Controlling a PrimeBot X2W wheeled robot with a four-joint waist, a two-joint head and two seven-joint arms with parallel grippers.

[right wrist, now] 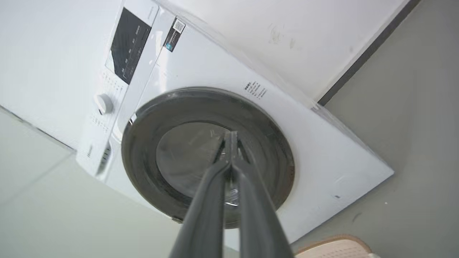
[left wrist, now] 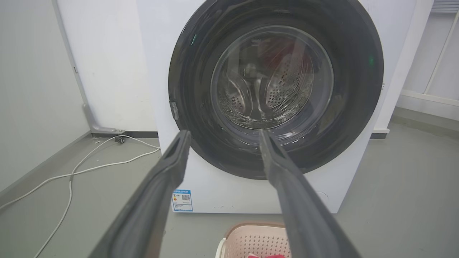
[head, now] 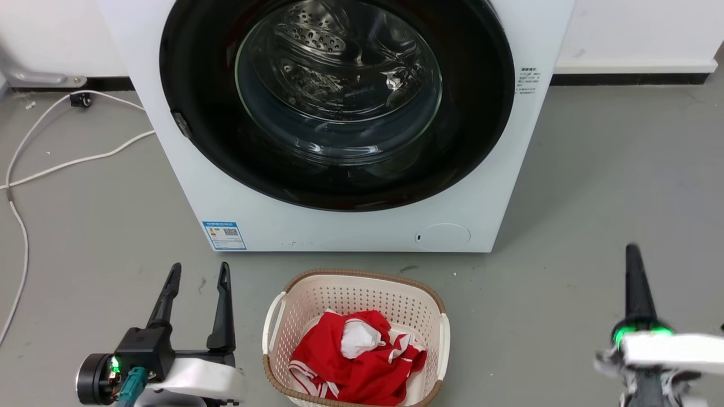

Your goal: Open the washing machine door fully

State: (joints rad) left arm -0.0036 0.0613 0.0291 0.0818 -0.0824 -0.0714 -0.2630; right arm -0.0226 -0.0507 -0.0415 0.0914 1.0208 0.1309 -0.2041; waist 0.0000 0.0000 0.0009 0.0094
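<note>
Black, shiny and round: washing machine door (head: 337,102), closed flat on the white washing machine (head: 339,229), well ahead of both grippers, touched by neither. Looks big, stiff and fairly heavy, with a slippery rim and a bulging glass window, easy to crack with a hard knock. Probably swings on one side. Best to hook a finger behind the rim's edge and pull; no pushing on the glass. Small grey tab (head: 181,124) on the rim, straight ahead of the left gripper (head: 199,265): catch or hinge, hard to tell.

Left gripper: fingers spread wide apart, holding nothing. Right gripper (head: 633,251): fingers pressed together, nothing between them.

Given by the head view: cream laundry basket (head: 362,275) with red cloth (head: 350,362) on the floor, just right of the left gripper, well left of the right one. Given by the left wrist view: door framed between the spread fingers. Added by the right wrist view: top of the machine, with white dial (right wrist: 103,104) and dark control panel (right wrist: 129,44), far beyond the closed fingertips.
</note>
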